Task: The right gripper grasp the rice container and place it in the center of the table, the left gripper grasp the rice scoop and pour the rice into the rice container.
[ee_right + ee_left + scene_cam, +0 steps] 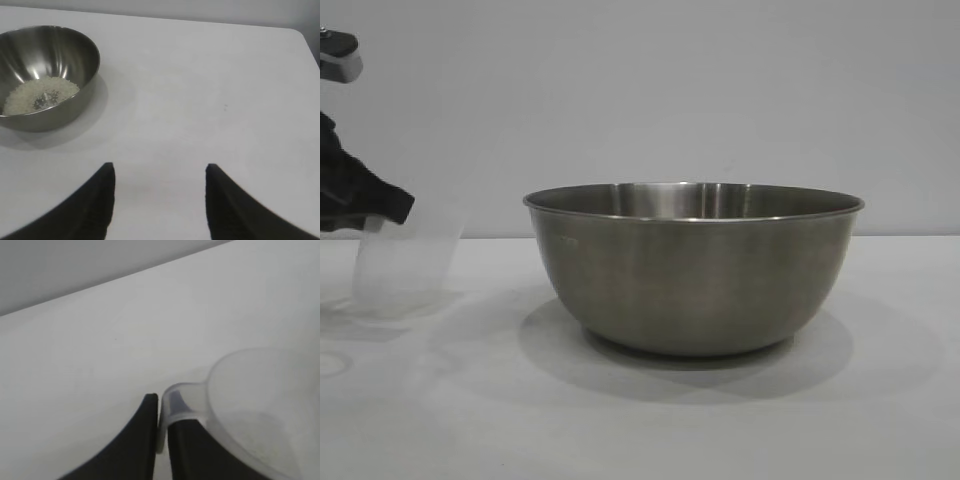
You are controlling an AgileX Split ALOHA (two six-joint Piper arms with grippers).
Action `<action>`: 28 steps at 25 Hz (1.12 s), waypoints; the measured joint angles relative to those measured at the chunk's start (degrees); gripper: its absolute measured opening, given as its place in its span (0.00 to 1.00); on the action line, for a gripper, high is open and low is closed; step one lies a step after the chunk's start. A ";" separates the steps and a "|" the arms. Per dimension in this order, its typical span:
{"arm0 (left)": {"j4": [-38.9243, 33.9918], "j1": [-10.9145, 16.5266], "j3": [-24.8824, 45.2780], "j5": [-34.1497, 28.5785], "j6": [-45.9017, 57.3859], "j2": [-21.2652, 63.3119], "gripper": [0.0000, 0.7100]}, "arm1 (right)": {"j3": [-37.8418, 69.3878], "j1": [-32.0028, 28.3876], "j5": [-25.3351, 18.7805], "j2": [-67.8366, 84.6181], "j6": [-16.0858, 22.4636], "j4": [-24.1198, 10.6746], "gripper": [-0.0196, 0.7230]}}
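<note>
The rice container [695, 270], a large steel bowl, stands on the white table [880, 400] at its middle. In the right wrist view the rice container [75, 45] holds a shallow pale layer of rice [37, 92]. The rice scoop [408, 262], a clear plastic cup, is upright at the far left, just above or on the table. My left gripper [375, 215] is shut on the scoop's small handle [175, 402]; the cup [265, 400] looks empty. My right gripper [160, 172] is open and empty over bare table, away from the bowl, and is out of the exterior view.
A plain grey wall stands behind the table. The table's far corner [295, 32] shows in the right wrist view. Bare tabletop lies between the scoop and the bowl and to the bowl's right.
</note>
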State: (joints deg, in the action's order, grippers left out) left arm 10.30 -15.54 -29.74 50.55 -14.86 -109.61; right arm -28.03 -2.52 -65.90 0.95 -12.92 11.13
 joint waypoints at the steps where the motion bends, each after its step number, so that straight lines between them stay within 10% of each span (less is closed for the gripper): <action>1: -0.01 0.00 0.50 0.22 0.00 0.00 0.23 | 0.00 0.00 0.00 0.00 0.00 0.00 0.53; 9: -0.48 0.00 7.02 5.29 2.25 0.00 0.41 | 0.00 0.00 0.00 0.00 0.00 0.00 0.53; 28: 6.31 0.14 10.10 0.72 3.95 23.90 0.38 | 0.00 0.00 0.00 0.00 0.00 0.00 0.53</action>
State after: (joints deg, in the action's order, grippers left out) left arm 16.62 -15.40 -19.65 51.26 -10.91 -85.71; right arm -28.03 -2.52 -65.90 0.95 -12.92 11.13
